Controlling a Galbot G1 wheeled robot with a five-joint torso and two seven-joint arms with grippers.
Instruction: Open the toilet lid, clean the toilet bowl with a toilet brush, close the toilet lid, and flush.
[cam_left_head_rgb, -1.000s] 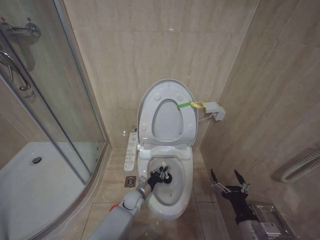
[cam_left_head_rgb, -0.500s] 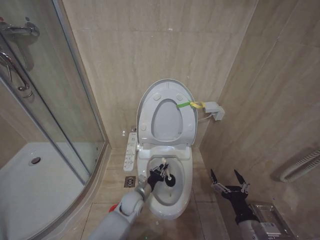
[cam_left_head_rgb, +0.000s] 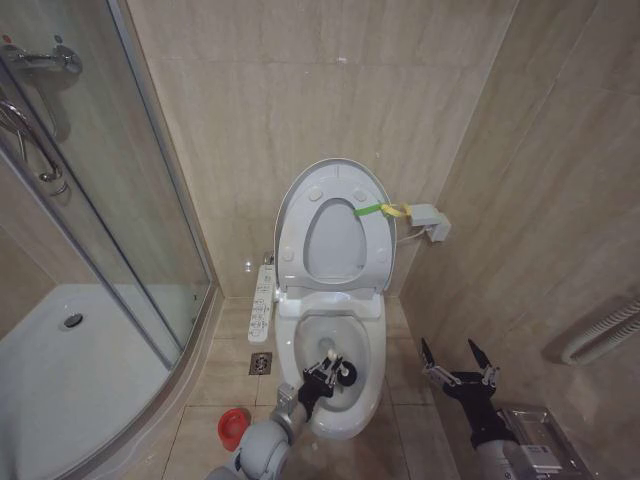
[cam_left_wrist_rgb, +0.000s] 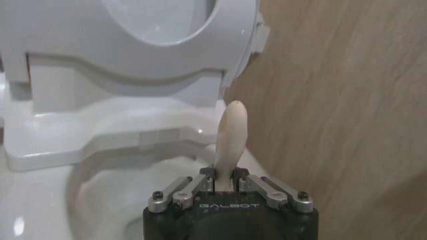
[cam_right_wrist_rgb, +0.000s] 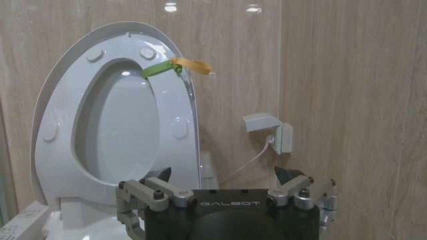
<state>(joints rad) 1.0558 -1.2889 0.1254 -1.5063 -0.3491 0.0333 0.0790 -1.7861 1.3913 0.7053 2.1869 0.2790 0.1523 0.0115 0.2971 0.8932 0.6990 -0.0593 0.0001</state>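
One red cup holder (cam_left_head_rgb: 232, 427) on floor beside toilet bowl (cam_left_head_rgb: 365, 400).

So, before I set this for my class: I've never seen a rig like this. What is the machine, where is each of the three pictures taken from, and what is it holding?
It is a wheeled robot with two arms. One picture looks down from its head; the other two come from cameras on its wrists. In the head view, the toilet lid stands raised against the wall above the toilet bowl. The left gripper is over the bowl, shut on the toilet brush, whose white handle pokes up between its fingers in the left wrist view. A red cup holder sits on the floor beside the toilet. The right gripper hangs open to the side, holding nothing.
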